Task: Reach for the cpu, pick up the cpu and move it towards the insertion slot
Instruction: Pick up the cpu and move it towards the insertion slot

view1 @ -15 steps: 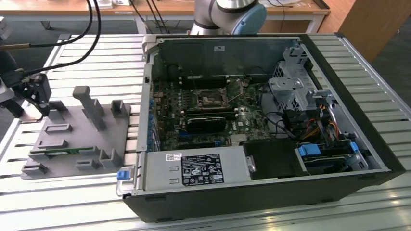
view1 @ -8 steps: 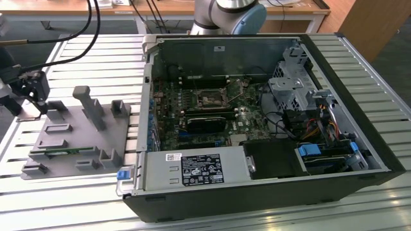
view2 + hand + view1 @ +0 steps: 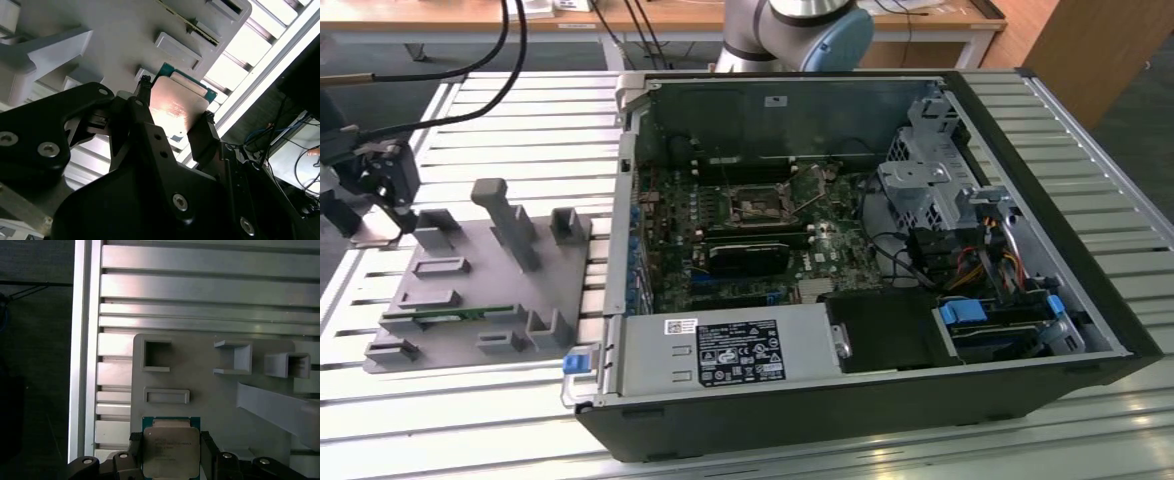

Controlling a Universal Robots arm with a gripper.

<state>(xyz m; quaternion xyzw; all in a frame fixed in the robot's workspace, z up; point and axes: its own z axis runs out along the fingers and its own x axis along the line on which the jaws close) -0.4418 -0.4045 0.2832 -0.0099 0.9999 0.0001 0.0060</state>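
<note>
while the claw (image 3: 171, 440) hangs low over the grey fixture tray (image 3: 215, 410), its two black fingers (image 3: 134, 452) press against opposite edges of the cpu (image 3: 171, 455), so it is closed on the chip with only the chip's width between them. in the first wrist view the cpu shows its silvery metal top with a green rim along one edge, and it lies just beside a shallow rectangular pocket of the tray. in the second wrist view the claw (image 3: 176, 98) frames the same cpu (image 3: 180, 107), whose top catches a pale glare. whether the chip rests on the tray or is raised off it i cannot tell.

in the exterior view the claw (image 3: 374, 215) is at the exterior view's left, over the far corner of the tray (image 3: 480, 270), which lies on the slatted metal bench (image 3: 494, 100). a green memory stick (image 3: 460, 313) lies in a holder near the tray's front. just beside the tray, on the exterior view's right, stands the open computer case (image 3: 854, 420). the insertion slot (image 3: 757, 206), a dark square socket in a shiny frame, sits on the board inside it, well apart from the claw.
</note>
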